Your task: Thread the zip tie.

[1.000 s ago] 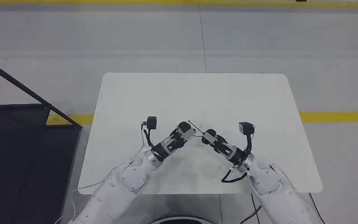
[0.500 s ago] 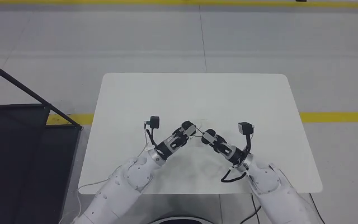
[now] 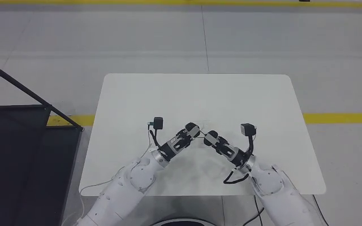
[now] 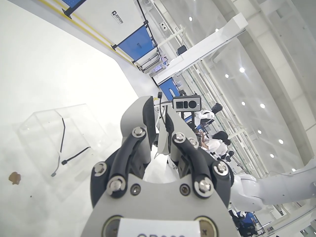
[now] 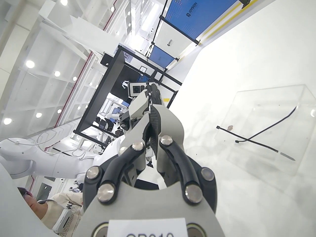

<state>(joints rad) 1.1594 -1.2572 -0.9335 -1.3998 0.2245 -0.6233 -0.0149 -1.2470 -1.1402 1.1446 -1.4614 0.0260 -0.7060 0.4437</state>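
Since threading likely needs both ends steered, the arms meet above the white rectangular surface [image 3: 254, 101], just beside the clear acrylic box [image 5: 259, 99] of spare black ties [image 5: 248, 139]. The right gripper [image 3: 208, 135] has its jaws pressed together on the thin black zip tie [image 3: 199, 130]. Whether the left gripper [image 3: 193, 128] clamps it, I cannot tell.

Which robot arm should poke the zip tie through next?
Right, I think. The right gripper looks shut on the thin black zip tie at its very tips, so it can steer it. The left gripper sits nose to nose with it, better placed just to steady things.
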